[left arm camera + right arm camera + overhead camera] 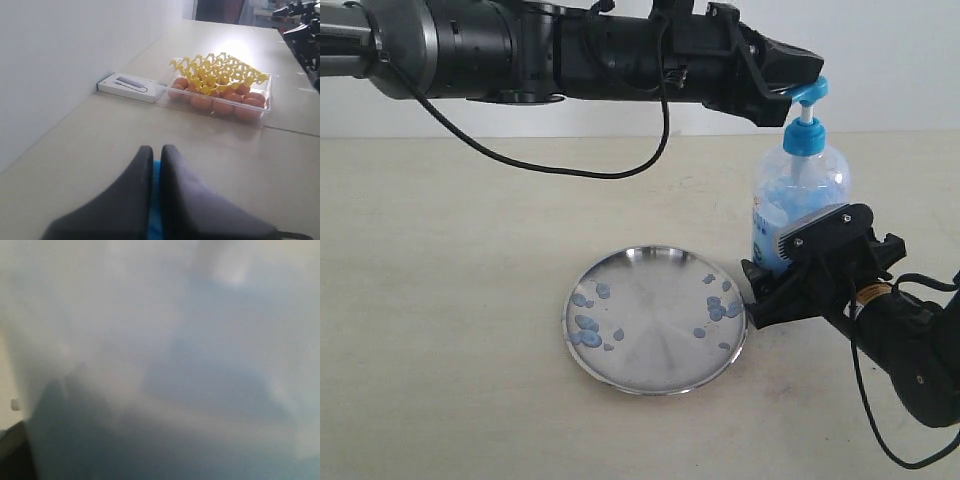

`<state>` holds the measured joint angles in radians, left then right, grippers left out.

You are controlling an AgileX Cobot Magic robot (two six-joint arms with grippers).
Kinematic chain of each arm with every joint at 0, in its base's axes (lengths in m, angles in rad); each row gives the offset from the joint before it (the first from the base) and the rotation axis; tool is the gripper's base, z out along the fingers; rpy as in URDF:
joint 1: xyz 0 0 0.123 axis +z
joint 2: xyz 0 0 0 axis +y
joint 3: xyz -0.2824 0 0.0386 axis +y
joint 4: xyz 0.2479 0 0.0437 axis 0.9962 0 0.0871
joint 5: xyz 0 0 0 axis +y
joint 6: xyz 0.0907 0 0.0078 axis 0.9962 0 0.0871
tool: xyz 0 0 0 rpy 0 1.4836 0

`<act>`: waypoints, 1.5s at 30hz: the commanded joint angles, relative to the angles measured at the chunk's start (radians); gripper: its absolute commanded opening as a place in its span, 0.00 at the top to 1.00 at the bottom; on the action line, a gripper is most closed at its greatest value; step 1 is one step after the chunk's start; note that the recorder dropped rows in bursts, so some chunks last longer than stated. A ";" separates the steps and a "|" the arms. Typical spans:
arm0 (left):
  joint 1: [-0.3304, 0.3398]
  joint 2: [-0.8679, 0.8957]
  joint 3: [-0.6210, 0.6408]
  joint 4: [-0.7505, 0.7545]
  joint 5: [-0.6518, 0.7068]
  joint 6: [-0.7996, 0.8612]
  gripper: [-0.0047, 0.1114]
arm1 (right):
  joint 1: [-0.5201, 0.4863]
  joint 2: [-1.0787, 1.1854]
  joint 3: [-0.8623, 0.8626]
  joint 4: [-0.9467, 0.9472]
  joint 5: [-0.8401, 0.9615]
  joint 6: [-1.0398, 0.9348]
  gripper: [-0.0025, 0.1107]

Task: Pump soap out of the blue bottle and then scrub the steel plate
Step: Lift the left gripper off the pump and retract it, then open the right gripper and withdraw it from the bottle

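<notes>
The blue bottle stands upright to the right of the steel plate; light blue soap fills its lower half. My left gripper reaches in from the left, shut, its tips resting on top of the blue pump head. In the left wrist view the shut gripper shows a strip of the pump head beneath the slit. My right gripper clasps the bottle's lower body. The bottle fills the right wrist view as a blur. Soap blobs dot both sides of the plate.
A black cable sags from the left arm above the table. The left wrist view shows a clear tray of eggs with a yellow cover and a white box by the wall.
</notes>
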<state>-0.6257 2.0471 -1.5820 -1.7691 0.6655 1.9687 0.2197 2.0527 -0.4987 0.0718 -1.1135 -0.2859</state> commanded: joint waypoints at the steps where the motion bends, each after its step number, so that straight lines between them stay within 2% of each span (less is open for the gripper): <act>1: -0.003 -0.048 0.018 0.025 -0.183 0.094 0.92 | -0.001 0.013 0.009 -0.033 0.065 0.035 0.98; 4: -0.003 -0.096 0.024 0.025 -0.282 0.099 0.92 | -0.001 0.013 0.009 -0.033 0.062 0.136 0.98; 14: 0.000 -0.267 0.175 0.025 -0.382 0.123 0.92 | -0.001 0.013 0.009 -0.033 0.041 0.149 0.98; 16: 0.000 -0.311 0.213 0.025 -0.383 0.131 0.92 | -0.001 0.013 0.009 -0.033 0.041 0.149 0.94; 18: 0.000 -0.366 0.257 0.025 -0.386 0.137 0.92 | -0.001 0.013 0.009 -0.033 0.041 0.149 0.82; 19: 0.000 -0.394 0.279 0.025 -0.392 0.137 0.92 | -0.001 0.013 0.009 -0.033 0.041 0.146 0.73; 22: 0.000 -0.491 0.353 0.025 -0.465 0.141 0.92 | -0.001 0.013 0.007 -0.024 0.041 0.140 0.33; 24: 0.000 -0.555 0.409 0.025 -0.526 0.141 0.92 | -0.001 0.013 0.007 0.002 0.041 0.142 0.11; 25: 0.000 -0.593 0.444 0.025 -0.560 0.135 0.92 | -0.001 0.013 0.007 0.013 0.041 0.142 0.05; 32: 0.043 -0.860 0.697 0.025 -0.711 0.022 0.92 | -0.001 0.013 0.007 0.023 0.048 0.142 0.06; 36: 0.066 -1.024 0.831 0.025 -0.837 0.017 0.92 | -0.001 -0.009 0.011 0.023 0.058 0.142 0.06; 41: 0.070 -1.199 0.962 0.025 -0.929 0.002 0.92 | -0.001 -0.140 0.011 0.023 0.204 0.149 0.06; 45: 0.070 -1.322 1.083 0.025 -0.986 -0.063 0.92 | -0.001 -0.303 0.011 0.023 0.395 0.149 0.06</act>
<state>-0.5583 0.7950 -0.5679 -1.7425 -0.2774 1.9619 0.2197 1.8501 -0.4906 0.0890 -0.8318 -0.1408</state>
